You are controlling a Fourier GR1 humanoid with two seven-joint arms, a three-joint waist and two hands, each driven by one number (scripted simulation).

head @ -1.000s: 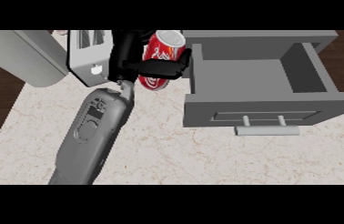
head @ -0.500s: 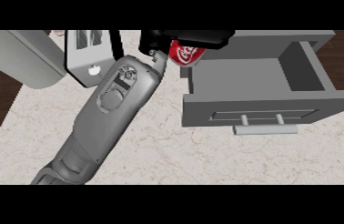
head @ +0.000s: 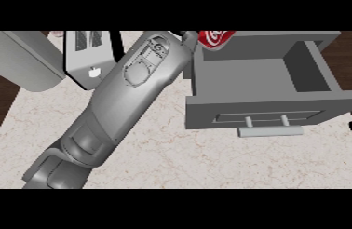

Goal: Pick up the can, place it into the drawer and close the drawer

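A red can (head: 216, 37) with white lettering shows at the top edge of the head view, held above the back left corner of the open grey drawer (head: 256, 114). My left hand (head: 189, 37) is mostly cut off by the view's top edge; only its dark base shows beside the can, at the end of the long grey forearm (head: 131, 88) that comes in from the lower left. The hand holds the can off the counter. The drawer's inside looks bare, and its bar handle (head: 269, 131) points toward me. My right hand just shows as a dark tip at the right edge.
A white toaster-like appliance (head: 85, 60) with slots stands at the back left, partly under the forearm. A large grey rounded object (head: 29, 60) sits further left. The marble counter (head: 206, 163) ends at a dark strip (head: 5, 95) on the left.
My left arm has stretched further up and to the right, carrying the can from beside the appliance to over the drawer's back left corner. The hand has slid mostly out of view.
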